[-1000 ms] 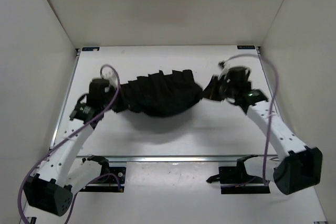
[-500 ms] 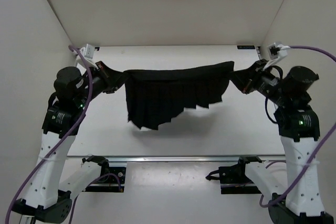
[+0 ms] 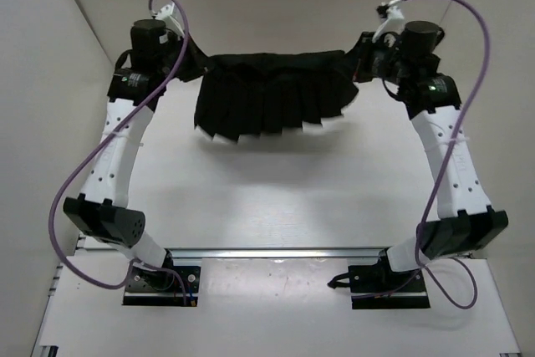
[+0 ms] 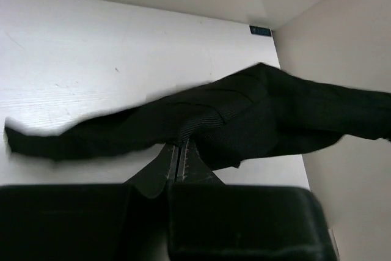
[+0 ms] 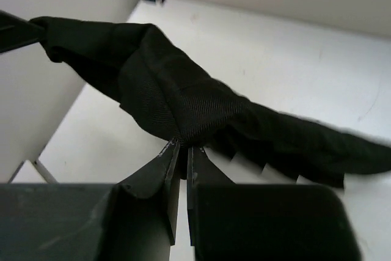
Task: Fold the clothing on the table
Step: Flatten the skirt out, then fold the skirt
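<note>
The clothing (image 3: pixel 272 94), a black pleated garment with an uneven hem, hangs stretched in the air above the far part of the white table (image 3: pixel 276 198). My left gripper (image 3: pixel 197 64) is shut on its left top corner, and my right gripper (image 3: pixel 358 54) is shut on its right top corner. In the left wrist view the closed fingertips (image 4: pixel 179 148) pinch the clothing (image 4: pixel 244 114). The right wrist view shows the right gripper (image 5: pixel 181 146) clamped on the bunched clothing (image 5: pixel 183 102), whose pleated hem trails off to the right.
White walls enclose the table on the left, right and far sides, close behind both raised arms. A metal rail (image 3: pixel 276 251) runs along the near edge, with the arm bases (image 3: pixel 159 277) on its near side. Purple cables (image 3: pixel 75 181) loop beside each arm.
Both arms have lifted and carried the garment from the table's middle up toward the far wall. It went from bunched to stretched wide, its hem now hanging free.
</note>
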### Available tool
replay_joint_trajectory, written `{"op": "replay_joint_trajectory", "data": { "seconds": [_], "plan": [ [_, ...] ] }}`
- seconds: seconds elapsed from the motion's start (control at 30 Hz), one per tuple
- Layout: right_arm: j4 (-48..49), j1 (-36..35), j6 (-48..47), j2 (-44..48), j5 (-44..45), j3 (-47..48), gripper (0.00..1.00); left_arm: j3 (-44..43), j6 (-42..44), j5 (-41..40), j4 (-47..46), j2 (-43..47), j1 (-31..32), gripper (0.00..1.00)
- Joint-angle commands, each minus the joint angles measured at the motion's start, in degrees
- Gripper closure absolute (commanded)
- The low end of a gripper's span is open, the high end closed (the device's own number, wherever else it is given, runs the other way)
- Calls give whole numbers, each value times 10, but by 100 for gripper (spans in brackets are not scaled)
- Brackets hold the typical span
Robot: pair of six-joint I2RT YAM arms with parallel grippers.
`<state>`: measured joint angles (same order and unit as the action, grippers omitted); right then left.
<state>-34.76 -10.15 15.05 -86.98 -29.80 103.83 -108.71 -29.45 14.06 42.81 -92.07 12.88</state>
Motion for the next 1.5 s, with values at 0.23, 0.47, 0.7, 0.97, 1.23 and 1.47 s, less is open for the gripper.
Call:
{"op": "replay_joint_trajectory", "data": {
  "seconds": [0.23,0.47,0.7,0.97,1.23,1.47],
  "plan": [
    [182,72,62,117,-47,-321,100,398,-20,-2,-170,169,-9,100],
    [232,71,136,97,-33,-556,100,659,-66,74,-275,152,-16,100],
    [104,32,134,212,41,-645,100,747,-66,27,-219,250,64,100],
    [-21,20,140,382,11,-708,100,797,-77,11,-94,429,82,100],
    [-209,53,113,546,4,-640,100,737,-76,36,37,552,55,100],
    [-196,27,102,481,36,-578,100,657,-40,46,4,454,22,100]
  ]
}}
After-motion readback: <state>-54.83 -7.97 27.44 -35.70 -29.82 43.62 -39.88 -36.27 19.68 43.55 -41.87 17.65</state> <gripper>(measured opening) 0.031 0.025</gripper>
